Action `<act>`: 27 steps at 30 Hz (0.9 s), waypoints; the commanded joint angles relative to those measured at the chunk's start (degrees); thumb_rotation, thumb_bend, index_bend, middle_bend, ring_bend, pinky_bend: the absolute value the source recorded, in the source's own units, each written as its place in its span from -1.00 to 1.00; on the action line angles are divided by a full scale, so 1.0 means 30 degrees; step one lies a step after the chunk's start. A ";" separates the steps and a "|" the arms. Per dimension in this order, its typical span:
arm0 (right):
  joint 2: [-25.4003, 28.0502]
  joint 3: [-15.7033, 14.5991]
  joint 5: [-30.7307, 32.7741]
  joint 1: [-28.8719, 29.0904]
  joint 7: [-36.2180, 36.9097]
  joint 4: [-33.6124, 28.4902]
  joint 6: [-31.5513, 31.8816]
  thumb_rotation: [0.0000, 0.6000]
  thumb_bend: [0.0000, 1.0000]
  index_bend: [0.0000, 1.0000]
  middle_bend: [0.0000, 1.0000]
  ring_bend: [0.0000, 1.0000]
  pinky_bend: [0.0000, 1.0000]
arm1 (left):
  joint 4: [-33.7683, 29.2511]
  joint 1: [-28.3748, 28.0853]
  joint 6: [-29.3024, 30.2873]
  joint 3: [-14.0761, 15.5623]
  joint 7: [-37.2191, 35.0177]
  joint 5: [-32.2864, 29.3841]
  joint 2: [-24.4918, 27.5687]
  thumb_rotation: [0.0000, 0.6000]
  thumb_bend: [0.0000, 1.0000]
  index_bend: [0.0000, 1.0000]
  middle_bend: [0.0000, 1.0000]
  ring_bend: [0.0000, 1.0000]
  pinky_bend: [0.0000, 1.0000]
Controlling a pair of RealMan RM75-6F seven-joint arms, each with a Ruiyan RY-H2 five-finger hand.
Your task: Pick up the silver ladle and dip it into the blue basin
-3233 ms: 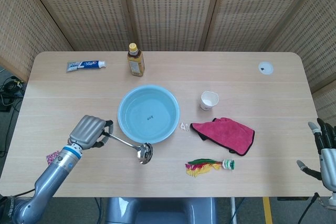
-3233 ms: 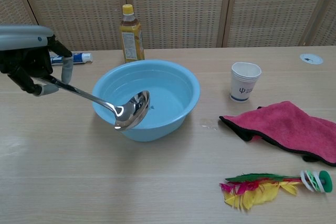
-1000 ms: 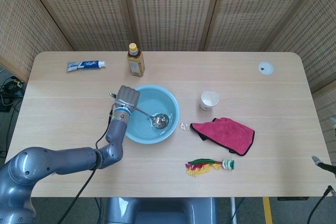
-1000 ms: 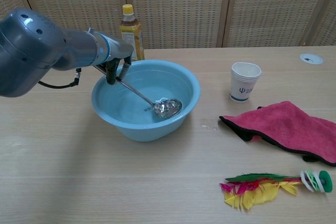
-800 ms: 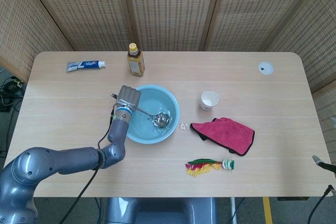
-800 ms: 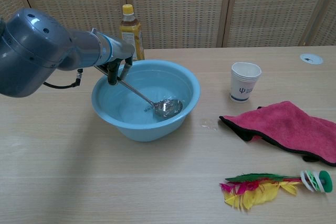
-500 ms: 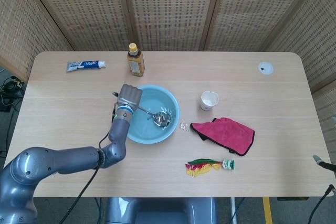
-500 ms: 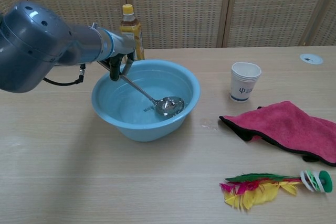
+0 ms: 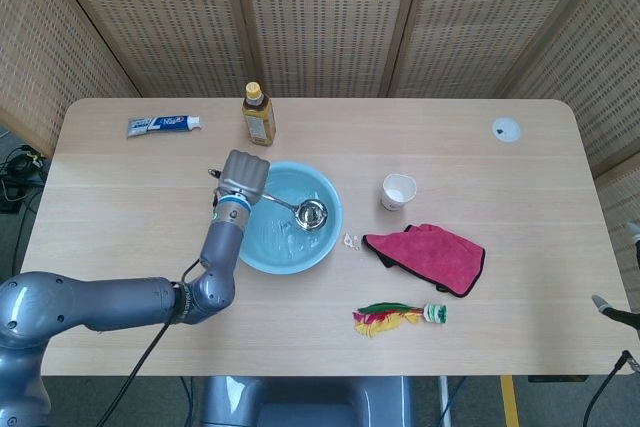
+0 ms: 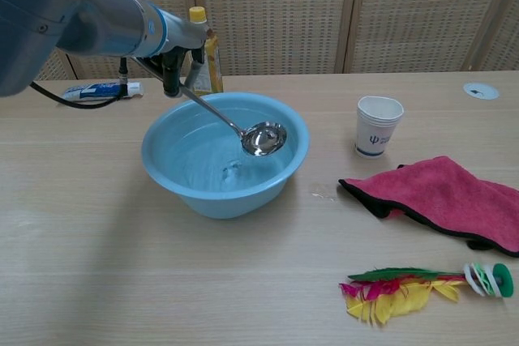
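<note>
My left hand (image 9: pixel 243 175) (image 10: pixel 173 53) grips the handle end of the silver ladle (image 9: pixel 312 213) over the left rim of the blue basin (image 9: pixel 275 244) (image 10: pixel 235 200). The handle slants down to the right. The ladle's bowl (image 10: pixel 264 138) hangs at about rim height, above the water on the basin's right side. The water below it is rippled. Of my right hand (image 9: pixel 610 309), only slivers show at the right edge of the head view, so how its fingers lie is hidden.
A yellow-capped bottle (image 9: pixel 258 115) (image 10: pixel 199 15) stands just behind the basin, close to my left hand. A toothpaste tube (image 9: pixel 163 125) lies far left. Right of the basin are a paper cup (image 10: pixel 379 125), a red cloth (image 10: pixel 442 198) and a feather shuttlecock (image 10: pixel 422 285).
My left hand has risen and lifted the ladle's bowl out of the water to rim height. Earlier it carried the ladle from the table's left into the basin.
</note>
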 commanded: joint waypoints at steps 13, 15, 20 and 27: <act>-0.0085 -0.0046 -0.0088 0.0043 -0.0476 -0.0239 0.0113 1.00 -1.00 -1.00 -1.00 -1.00 -1.00 | -0.3182 -0.0453 0.0848 -0.1038 0.1238 -0.2993 0.3178 1.00 0.22 0.29 0.80 0.71 0.83; -0.0110 -0.0052 -0.0090 0.0053 -0.0566 -0.0251 0.0123 1.00 -1.00 -1.00 -1.00 -1.00 -1.00 | -0.3588 -0.0528 0.0771 -0.1178 0.1488 -0.3706 0.3703 1.00 0.22 0.29 0.80 0.71 0.83; -0.0167 -0.0056 -0.0082 0.0090 -0.0758 -0.0299 0.0129 1.00 -1.00 -1.00 -1.00 -1.00 -1.00 | -0.4080 -0.0686 0.0686 -0.1250 0.1820 -0.4423 0.4418 1.00 0.22 0.28 0.80 0.71 0.83; -0.0264 -0.0049 -0.0124 0.0154 -0.0929 -0.0334 0.0149 1.00 -1.00 -1.00 -1.00 -1.00 -1.00 | -0.4450 -0.0784 0.0626 -0.1189 0.1869 -0.4863 0.4989 1.00 0.22 0.28 0.80 0.71 0.83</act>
